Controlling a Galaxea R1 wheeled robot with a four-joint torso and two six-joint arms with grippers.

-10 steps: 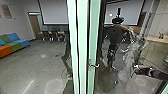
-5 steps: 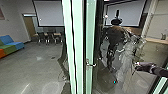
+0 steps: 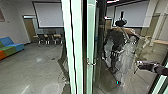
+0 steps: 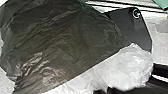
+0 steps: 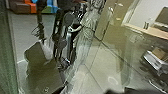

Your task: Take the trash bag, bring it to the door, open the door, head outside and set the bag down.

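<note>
The trash bag (image 4: 62,42) is close in front of the left tool's wrist camera, its dark plastic creased. Pale, translucent plastic (image 4: 127,67) bulges along its edge; what is inside cannot be made out. How far open the left tool is, and whether it grips the bag, I cannot tell. The right tool (image 3: 139,66) points towards the door handle (image 3: 91,63), apart from it; its opening and any hold are unclear too. Beyond the right tool's glass, a pale-rimmed tray (image 5: 155,60) holds a brown boxlike thing (image 5: 160,53).
</note>
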